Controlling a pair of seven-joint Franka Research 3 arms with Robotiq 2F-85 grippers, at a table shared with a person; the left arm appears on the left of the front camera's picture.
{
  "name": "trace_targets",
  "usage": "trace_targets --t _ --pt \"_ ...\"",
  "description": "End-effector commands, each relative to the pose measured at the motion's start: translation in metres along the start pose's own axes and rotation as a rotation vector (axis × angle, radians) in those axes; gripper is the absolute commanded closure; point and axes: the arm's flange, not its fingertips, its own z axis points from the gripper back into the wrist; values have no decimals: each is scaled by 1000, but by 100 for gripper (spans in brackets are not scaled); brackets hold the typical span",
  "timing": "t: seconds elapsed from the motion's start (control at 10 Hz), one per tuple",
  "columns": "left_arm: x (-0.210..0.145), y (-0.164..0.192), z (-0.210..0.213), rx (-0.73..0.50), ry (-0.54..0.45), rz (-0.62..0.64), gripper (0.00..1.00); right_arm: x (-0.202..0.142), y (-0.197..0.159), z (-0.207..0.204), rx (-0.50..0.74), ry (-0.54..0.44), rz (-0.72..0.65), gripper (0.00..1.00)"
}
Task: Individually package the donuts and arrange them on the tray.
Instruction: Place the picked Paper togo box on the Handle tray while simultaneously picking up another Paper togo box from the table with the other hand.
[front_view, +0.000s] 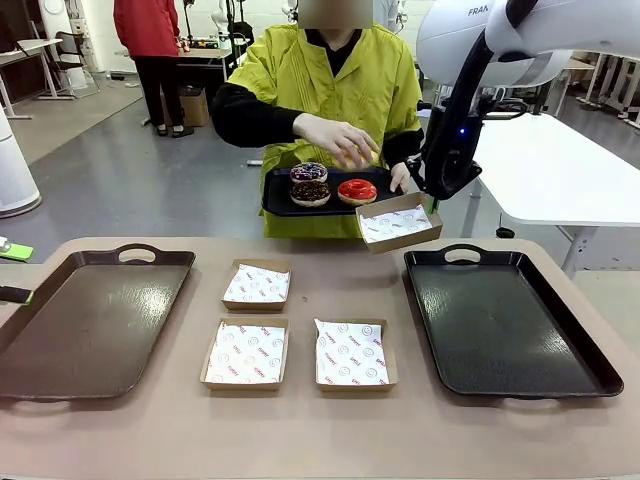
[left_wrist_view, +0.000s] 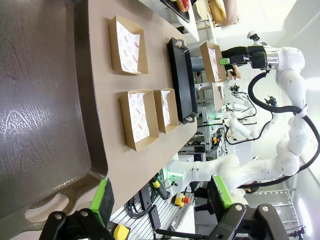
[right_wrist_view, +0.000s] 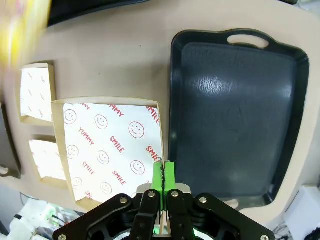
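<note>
Now: right gripper (front_view: 422, 196) pinches held box (front_view: 398, 224) aloft; left gripper (left_wrist_view: 161, 200) wide, nothing between.

Front view: right arm comes down from upper right, elbow high, jaws clamped on the held box's rim. The box tilts, hanging off the jaws toward the person's tray (front_view: 281, 195). On that tray, just beyond the jaws: purple donut (front_view: 309, 171), chocolate donut (front_view: 310, 192), red donut (front_view: 357, 190). Yellow donut (front_view: 357, 157) is blurred under the person's hand (front_view: 338, 137). Well below the jaws, the tan table (front_view: 300, 440) carries three boxes (front_view: 245, 352), a brown tray (front_view: 90, 320) and a black tray (front_view: 510, 325).

Left wrist view: fingers (left_wrist_view: 102, 202) spread wide, well above the table, by its edge. Brown tray corner sits just ahead of one finger, boxes farther out, lab clutter past the edge.

Right wrist view: green pads (right_wrist_view: 157, 175) pressed together on the held box's near rim. Smiley-print liner (right_wrist_view: 107, 145) lies ahead of the jaws, black tray beside them, table beneath.
</note>
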Motion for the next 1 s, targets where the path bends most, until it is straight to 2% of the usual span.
trace_targets --t 0.0,0.9 --pt "1 -1 0 -8 -9 -5 0 0 0 0 -4 -2 -8 100" --pt "1 -1 0 -8 -9 -5 0 0 0 0 -4 -2 -8 100"
